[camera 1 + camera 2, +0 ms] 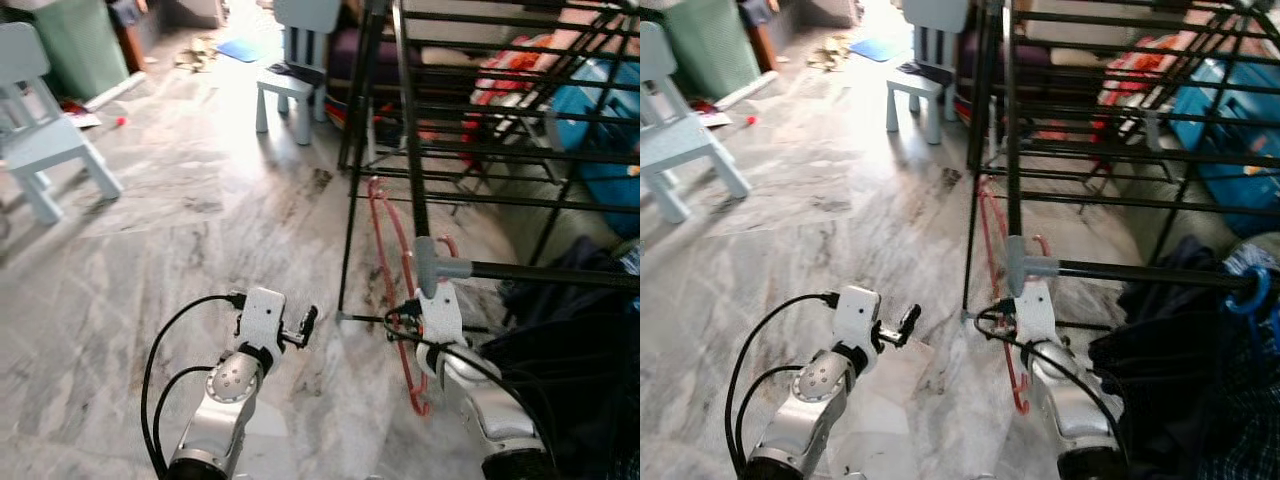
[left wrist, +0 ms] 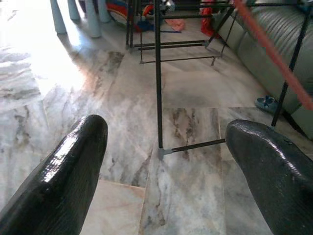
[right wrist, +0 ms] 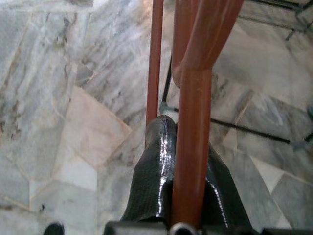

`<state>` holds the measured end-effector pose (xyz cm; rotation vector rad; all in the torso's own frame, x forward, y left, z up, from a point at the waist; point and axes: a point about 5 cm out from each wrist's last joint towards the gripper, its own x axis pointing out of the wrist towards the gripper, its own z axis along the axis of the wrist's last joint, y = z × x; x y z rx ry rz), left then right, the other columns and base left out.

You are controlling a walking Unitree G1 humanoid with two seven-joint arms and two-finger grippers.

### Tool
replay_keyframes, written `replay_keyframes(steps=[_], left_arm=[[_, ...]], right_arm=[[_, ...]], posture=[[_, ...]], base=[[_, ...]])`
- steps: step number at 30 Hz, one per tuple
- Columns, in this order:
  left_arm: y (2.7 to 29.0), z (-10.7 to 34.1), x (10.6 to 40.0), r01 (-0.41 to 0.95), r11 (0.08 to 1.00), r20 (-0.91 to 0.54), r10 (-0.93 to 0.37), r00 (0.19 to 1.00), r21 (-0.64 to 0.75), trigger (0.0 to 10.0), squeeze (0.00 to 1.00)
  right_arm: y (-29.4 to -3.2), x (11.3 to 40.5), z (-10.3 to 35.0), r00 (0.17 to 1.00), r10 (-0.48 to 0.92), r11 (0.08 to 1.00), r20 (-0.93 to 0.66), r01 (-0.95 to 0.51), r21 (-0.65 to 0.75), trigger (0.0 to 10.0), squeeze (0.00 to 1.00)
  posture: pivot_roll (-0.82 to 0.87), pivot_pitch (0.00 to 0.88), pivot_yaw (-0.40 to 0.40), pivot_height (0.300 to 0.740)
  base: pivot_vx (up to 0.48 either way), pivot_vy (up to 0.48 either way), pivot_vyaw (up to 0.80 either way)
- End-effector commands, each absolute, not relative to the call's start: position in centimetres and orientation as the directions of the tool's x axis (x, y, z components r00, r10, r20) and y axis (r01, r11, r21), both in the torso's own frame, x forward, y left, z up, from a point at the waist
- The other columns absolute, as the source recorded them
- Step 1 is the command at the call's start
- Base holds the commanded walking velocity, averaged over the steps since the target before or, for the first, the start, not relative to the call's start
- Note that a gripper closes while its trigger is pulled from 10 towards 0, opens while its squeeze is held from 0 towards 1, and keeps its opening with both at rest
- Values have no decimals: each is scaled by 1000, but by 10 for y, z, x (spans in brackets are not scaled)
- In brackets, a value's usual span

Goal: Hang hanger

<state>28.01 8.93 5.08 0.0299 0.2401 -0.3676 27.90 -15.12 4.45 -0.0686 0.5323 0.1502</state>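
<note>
A red wire hanger (image 1: 385, 250) is held in the air beside the front corner post of the black drying rack (image 1: 410, 150). My right gripper (image 1: 408, 318) is shut on the hanger low down, just under the rack's grey corner joint (image 1: 428, 258). In the right wrist view the red hanger bar (image 3: 193, 147) lies pressed against a black finger (image 3: 151, 191). My left gripper (image 2: 164, 137) hangs open over the marble floor, left of the rack's foot, with nothing between its fingers.
Dark clothes (image 1: 570, 340) are piled at the right under the rack's rail. Two pale blue small chairs (image 1: 45, 135) (image 1: 295, 65) stand on the marble floor to the left and ahead. A green bin (image 1: 75, 45) is at the far left. A blue bag (image 1: 610, 120) lies behind the rack.
</note>
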Motion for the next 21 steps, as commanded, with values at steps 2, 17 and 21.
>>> replay_keyframes(steps=[2,17,21], left_arm=[[85,50,279,383,923,-245,-376,894,-17,10000,0],[81,51,278,407,913,-240,-400,884,-23,10000,0],[82,50,276,406,914,-244,-398,884,-21,10000,0]], right_arm=[[-158,272,43,851,102,989,-514,-142,-39,10000,0],[-173,243,54,905,79,990,-418,-119,-70,10000,0],[-173,237,66,933,86,988,-350,-125,-91,10000,0]], posture=[[-8,112,-32,740],[-21,118,-31,740],[-28,122,-33,740]], base=[[0,0,0],[0,0,0],[0,0,0]])
